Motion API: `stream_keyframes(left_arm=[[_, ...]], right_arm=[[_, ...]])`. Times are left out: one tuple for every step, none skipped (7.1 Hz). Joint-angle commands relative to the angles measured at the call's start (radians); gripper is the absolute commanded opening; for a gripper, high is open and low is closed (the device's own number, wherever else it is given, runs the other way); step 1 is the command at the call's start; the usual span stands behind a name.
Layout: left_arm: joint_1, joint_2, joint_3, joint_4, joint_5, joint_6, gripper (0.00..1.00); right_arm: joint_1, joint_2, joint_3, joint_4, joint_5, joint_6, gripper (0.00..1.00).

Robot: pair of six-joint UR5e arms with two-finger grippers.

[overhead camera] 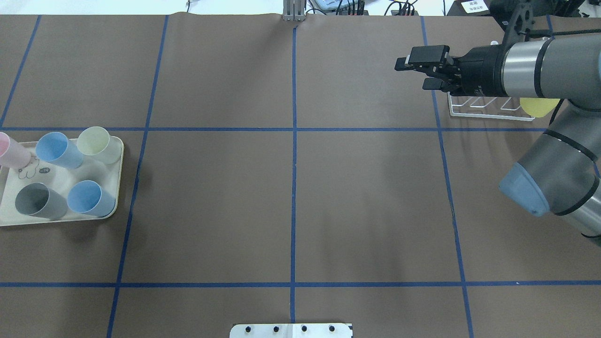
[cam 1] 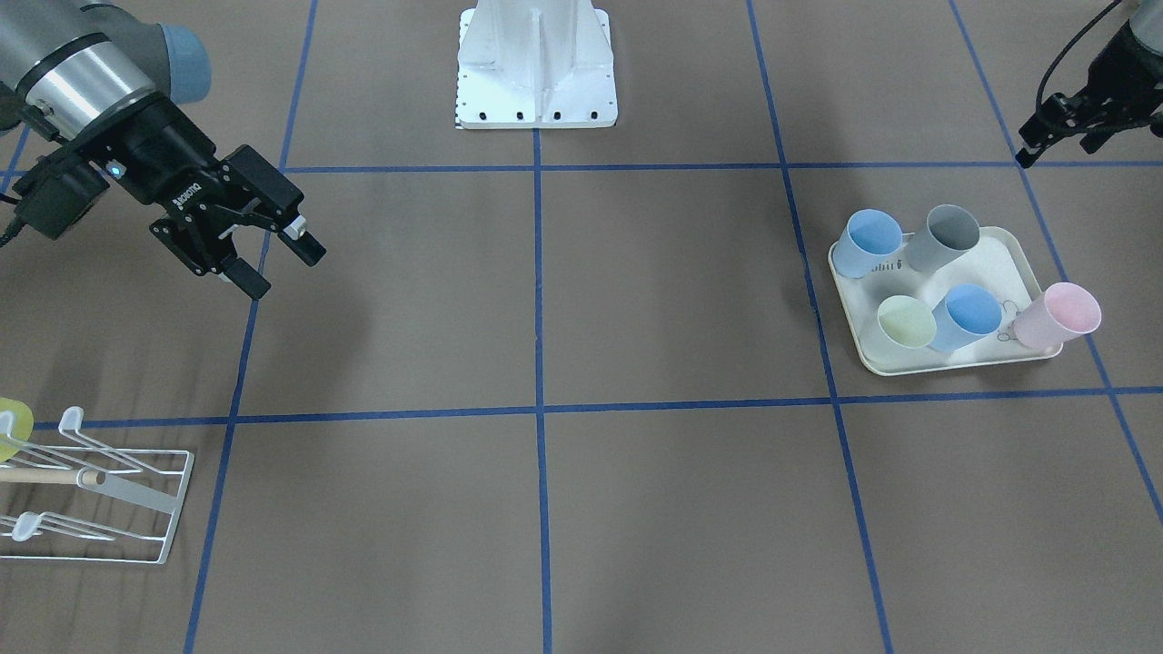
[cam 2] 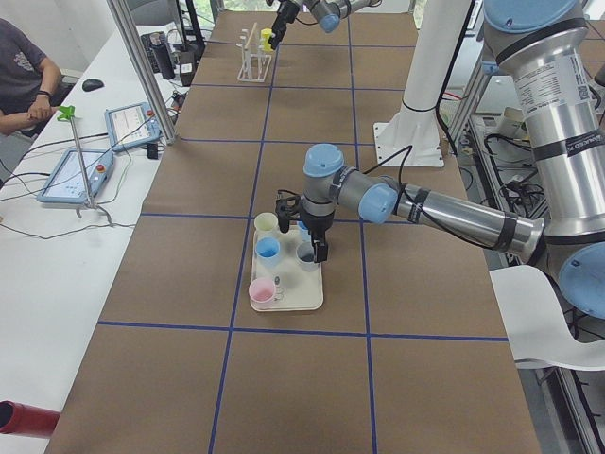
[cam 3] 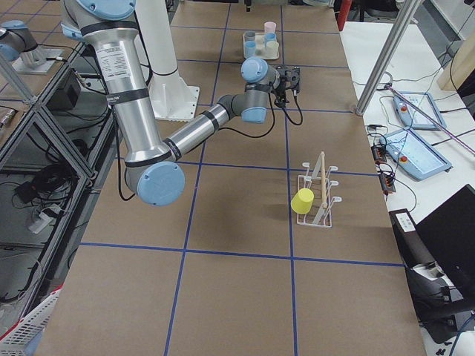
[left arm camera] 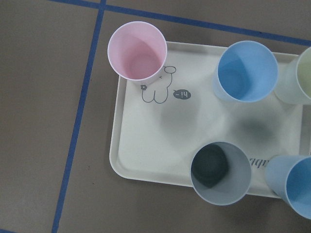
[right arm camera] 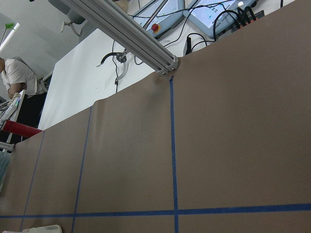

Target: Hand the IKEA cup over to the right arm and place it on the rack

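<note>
Several IKEA cups stand on a cream rabbit-print tray (cam 1: 999, 263): pink (left arm camera: 137, 51), blue (left arm camera: 247, 70), grey (left arm camera: 219, 172), a second blue (left arm camera: 296, 187) and pale green (left arm camera: 303, 75). My left gripper (cam 1: 1045, 136) hangs above the tray, apart from the cups; its fingers do not show in the left wrist view, but it is open. The white wire rack (cam 1: 118, 495) with a wooden rod carries a yellow cup (overhead camera: 540, 105). My right gripper (cam 1: 282, 268) is open and empty, in the air beside the rack (overhead camera: 479, 105).
The white robot base plate (cam 1: 536, 73) sits at the table's middle on the robot's side. Blue tape lines grid the brown table. An operator (cam 2: 24, 85) sits at a side desk with tablets (cam 2: 80, 175). A metal post (right arm camera: 146, 39) stands at the far table edge.
</note>
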Motion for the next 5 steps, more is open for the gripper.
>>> stream_keyframes(left_arm=[[0.006,-0.027,0.029,-0.002,-0.045,-0.029,1.00],[0.019,-0.032,0.038,-0.010,-0.045,-0.031,1.00],[0.051,-0.034,0.077,-0.046,-0.045,-0.037,1.00],[0.082,-0.049,0.126,-0.086,-0.045,-0.038,1.00],[0.090,-0.061,0.142,-0.091,-0.045,-0.046,1.00]], right_arm=[[-0.013,0.009,0.011,0.004,0.004,0.004,1.00],[-0.017,0.009,0.009,0.004,0.004,0.004,1.00],[-0.019,0.009,0.011,0.004,0.004,0.004,1.00],[-0.022,0.009,0.011,0.004,0.004,0.004,1.00],[-0.023,0.009,0.011,0.006,0.004,0.003,1.00]])
